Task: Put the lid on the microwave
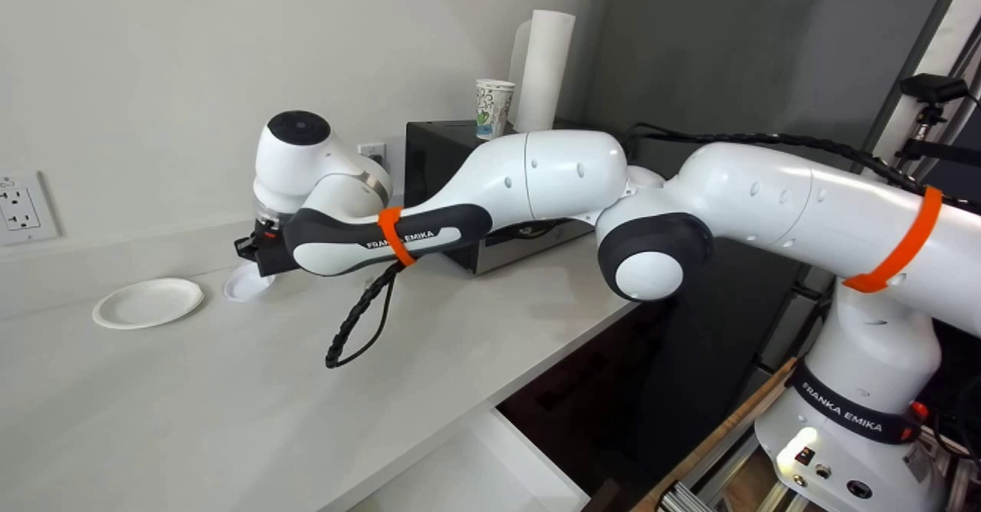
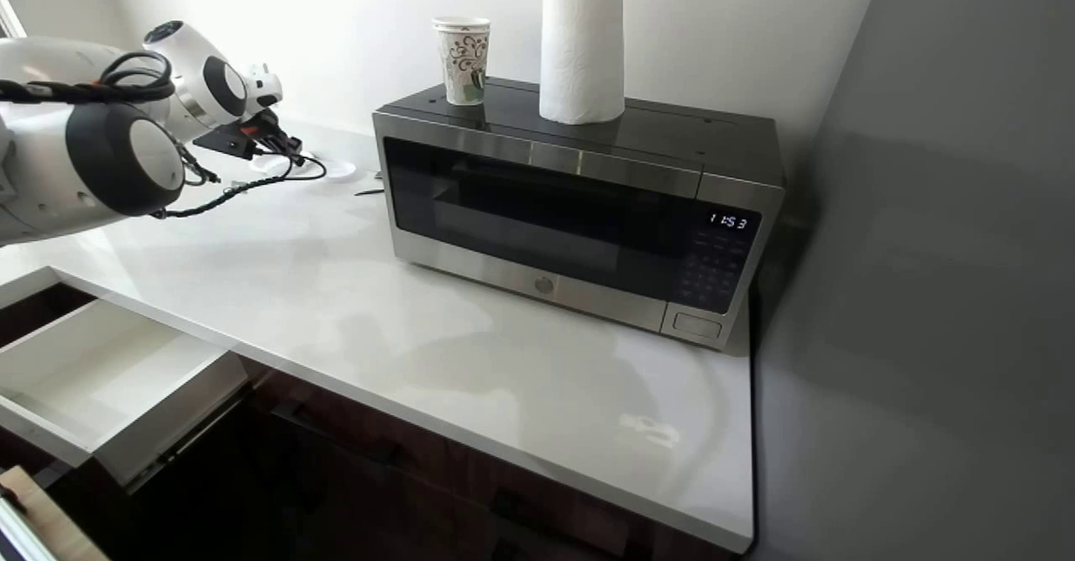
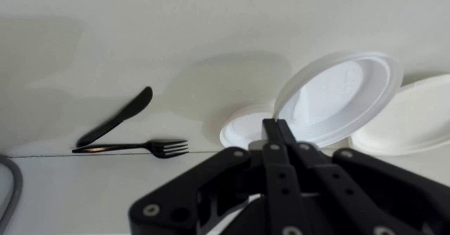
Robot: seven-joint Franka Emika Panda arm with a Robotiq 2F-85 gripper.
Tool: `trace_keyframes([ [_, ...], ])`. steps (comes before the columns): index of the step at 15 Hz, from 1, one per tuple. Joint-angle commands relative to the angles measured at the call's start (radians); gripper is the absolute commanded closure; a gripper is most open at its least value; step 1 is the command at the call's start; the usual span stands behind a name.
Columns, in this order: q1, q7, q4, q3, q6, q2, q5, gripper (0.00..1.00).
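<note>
Fingers grip the tilted lid by its rim in the wrist view, near the plate. In an exterior view, the arm partly hides the microwave. In an exterior view, paper cups stand on it.

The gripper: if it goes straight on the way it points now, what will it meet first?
Past the lid in its grip, the gripper would probably meet the small dish first, though depth is unclear; otherwise the counter.
</note>
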Motion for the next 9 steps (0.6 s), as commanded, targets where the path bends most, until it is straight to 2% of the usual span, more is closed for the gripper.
trace_keyframes([
  [1,-0.018,0.079,0.000,0.005,0.018,-0.042,0.015,1.00],
  [9,-0.043,0.304,0.002,-0.023,0.087,-0.104,-0.007,1.00],
])
